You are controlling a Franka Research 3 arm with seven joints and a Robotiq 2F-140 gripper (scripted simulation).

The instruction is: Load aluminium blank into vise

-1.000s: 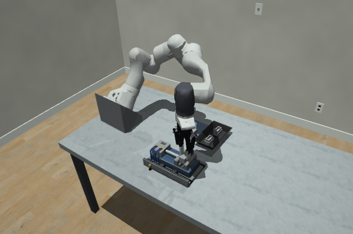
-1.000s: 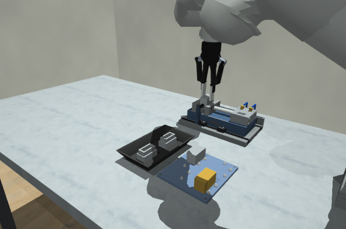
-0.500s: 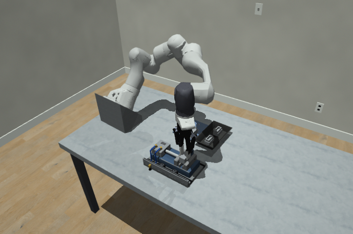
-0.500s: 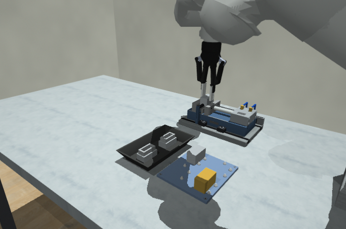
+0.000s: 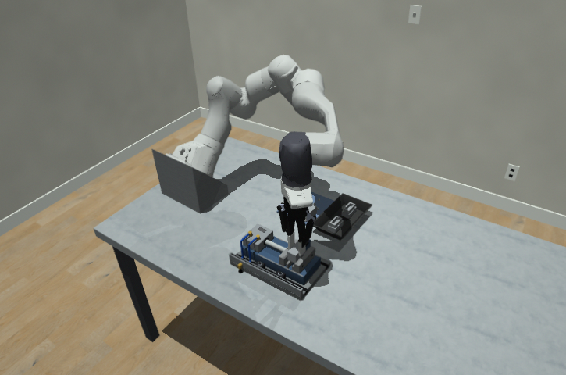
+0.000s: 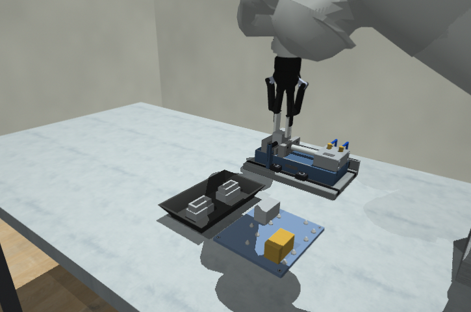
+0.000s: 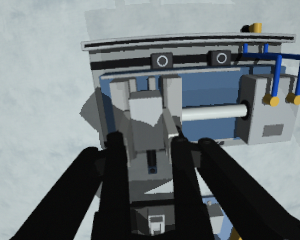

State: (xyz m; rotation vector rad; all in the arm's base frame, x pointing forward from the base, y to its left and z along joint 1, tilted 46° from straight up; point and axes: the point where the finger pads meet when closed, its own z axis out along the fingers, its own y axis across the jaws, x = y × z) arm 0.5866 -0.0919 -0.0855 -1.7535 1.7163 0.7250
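1. Fingers (image 6: 288, 127) of the gripper (image 6: 282, 129) are clamped on an aluminium blank (image 6: 282, 147), reaching straight down into the vise (image 6: 302, 165).
2. Blank sits low in the vise's opening, at the end away from the hose block (image 6: 333, 156). In the wrist view it shows as a grey block (image 7: 148, 108) between the two finger pads. Whether it rests flat on the two low bars cannot be told; the bars are hidden.
3. Step in hand, by judgement: seating the blank. It is in or just above the gap, not yet released.
4. Orientation: the blank's long axis appears to run across the vise, parallel to the face of the fixed jaw (image 6: 269, 141); the fingers pinch its narrow width. Which face is up cannot be told.
5. Next move calls for: long side pressed to the fixed jaw, short side pushed to the work stop at the end nearer the infeed plate (image 6: 309, 229), then opening the fingers and lifting straight up. Contact with the stop is not visible.
6. Outward: two finished parts (image 6: 199, 207) (image 6: 228, 190) lie pocket up in the outfeed tray (image 6: 169, 204).
7. On the infeed plate: one aluminium blank (image 6: 267, 210) at the tray-side corner, possibly riding on pins; one brass blank (image 6: 279, 246) near the front edge.
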